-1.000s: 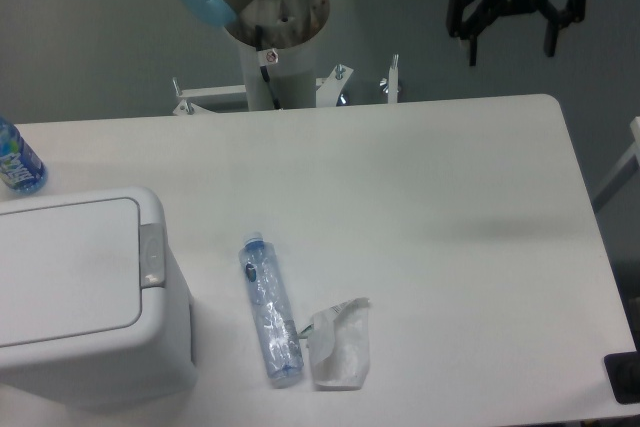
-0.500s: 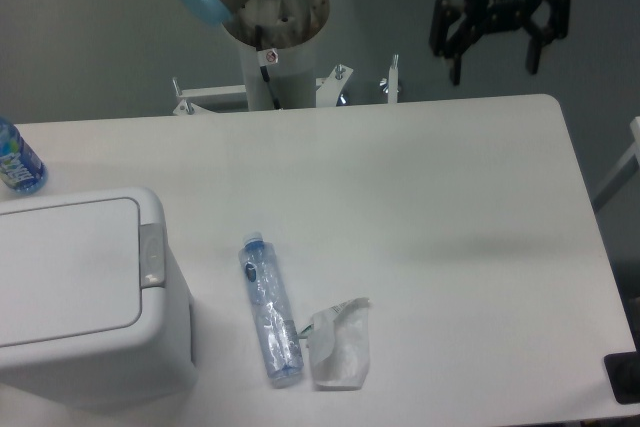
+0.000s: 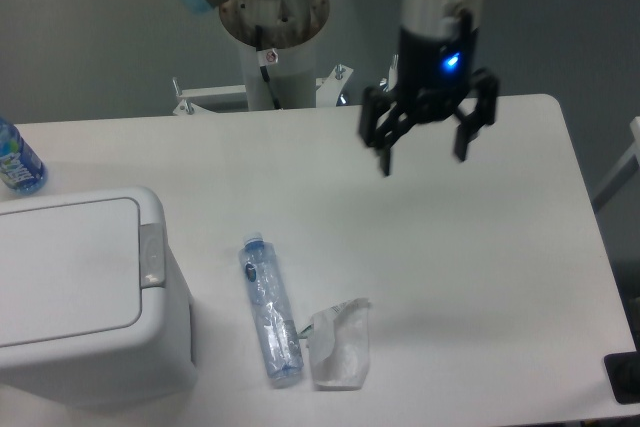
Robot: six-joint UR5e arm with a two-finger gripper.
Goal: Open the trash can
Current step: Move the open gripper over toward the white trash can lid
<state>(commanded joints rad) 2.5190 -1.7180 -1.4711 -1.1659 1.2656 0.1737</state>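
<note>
One view only, fixed camera. Gripper (image 3: 425, 152) now lower and over the table (image 3: 480, 247), shifted toward the trash can (image 3: 85, 297) from a second ago; jaws spread wide, holding nothing. Trash can well left of gripper, lid shut, latch (image 3: 151, 254) untouched. Approach under way, probably.

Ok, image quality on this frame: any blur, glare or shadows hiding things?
Fixed camera only: the gripper looks slightly soft, open, with a blue light glowing on its body. Lighting is even and shadows on the table are faint. The white trash can has low contrast against the table, but its lid outline and grey latch read clearly.
</note>
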